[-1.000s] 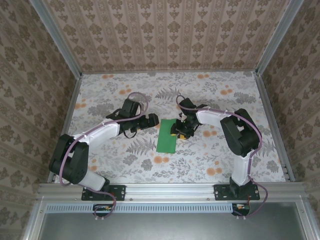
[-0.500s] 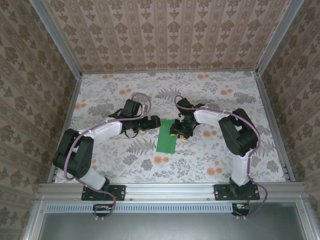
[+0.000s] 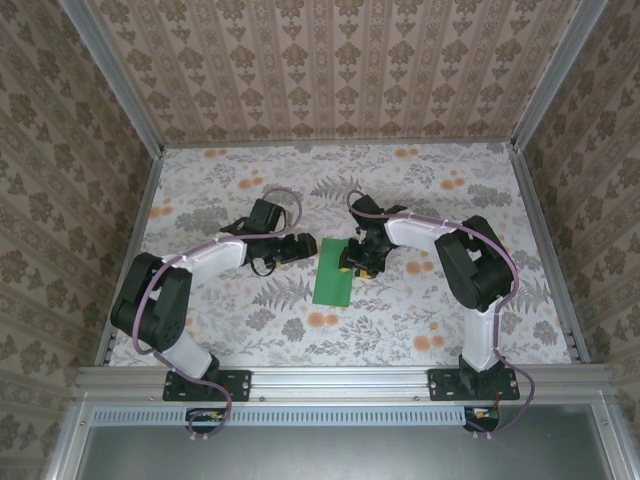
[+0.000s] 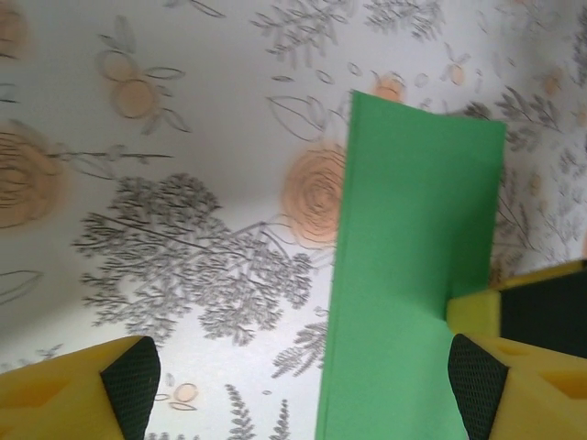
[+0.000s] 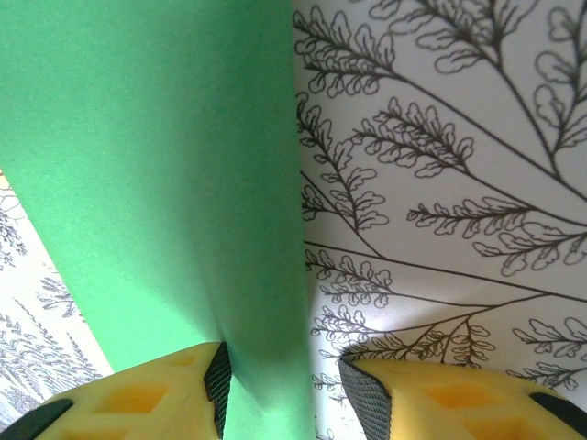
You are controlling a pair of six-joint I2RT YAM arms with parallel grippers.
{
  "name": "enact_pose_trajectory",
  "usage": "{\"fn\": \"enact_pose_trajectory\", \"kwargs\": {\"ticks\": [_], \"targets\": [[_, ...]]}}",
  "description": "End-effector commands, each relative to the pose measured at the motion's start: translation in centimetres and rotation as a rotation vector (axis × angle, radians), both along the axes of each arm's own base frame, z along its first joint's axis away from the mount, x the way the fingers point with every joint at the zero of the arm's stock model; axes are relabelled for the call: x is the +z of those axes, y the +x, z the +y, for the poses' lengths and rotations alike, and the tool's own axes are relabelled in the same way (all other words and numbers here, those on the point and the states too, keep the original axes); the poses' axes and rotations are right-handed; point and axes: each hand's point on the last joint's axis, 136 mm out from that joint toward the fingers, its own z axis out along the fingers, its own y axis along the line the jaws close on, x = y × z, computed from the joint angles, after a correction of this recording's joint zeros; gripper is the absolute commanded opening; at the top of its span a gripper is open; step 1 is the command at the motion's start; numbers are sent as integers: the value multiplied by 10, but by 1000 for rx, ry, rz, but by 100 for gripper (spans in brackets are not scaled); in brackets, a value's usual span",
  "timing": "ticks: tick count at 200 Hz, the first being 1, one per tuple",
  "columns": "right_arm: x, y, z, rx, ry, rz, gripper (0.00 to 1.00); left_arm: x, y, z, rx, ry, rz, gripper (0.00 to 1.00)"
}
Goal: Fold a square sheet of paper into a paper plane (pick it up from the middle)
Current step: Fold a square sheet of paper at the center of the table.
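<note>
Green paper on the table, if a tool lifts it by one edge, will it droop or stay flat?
Probably droops: the green paper looks very thin, lying flush on the table. Likely very light too, so a nudge from the right tool, open over its edge, might slide it rather than bend it.

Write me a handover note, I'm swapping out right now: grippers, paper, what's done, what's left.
Left gripper: open, low at the paper's left edge.
Right gripper: open, jaws apart around the paper's right edge, not clamped.
Square sheet of paper: a narrow green rectangle lying on the table, apparently folded in half once.
Left to do: the nose and wing folds; no plane shape yet.
</note>
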Motion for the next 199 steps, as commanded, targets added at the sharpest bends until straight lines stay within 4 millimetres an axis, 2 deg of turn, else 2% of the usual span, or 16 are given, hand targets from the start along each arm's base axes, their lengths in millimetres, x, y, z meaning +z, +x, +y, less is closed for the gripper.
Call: {"fn": "enact_pose_trajectory", "kwargs": {"ticks": [1, 43, 91, 139, 199], "targets": [[-111, -63, -88, 4, -445, 216, 49, 10, 7, 17, 94, 30, -14, 86], [-115, -65, -87, 24, -455, 227, 51, 10, 8, 20, 103, 11, -21, 86], [-119, -68, -88, 38, -469, 239, 52, 13, 6, -2, 23, -66, -22, 79], [-122, -69, -88, 38, -474, 249, 52, 26, -1, -43, -93, -141, -36, 58], [-126, -72, -88, 41, -475, 258, 52, -1, -10, -68, -147, -144, 66, 25]]}}
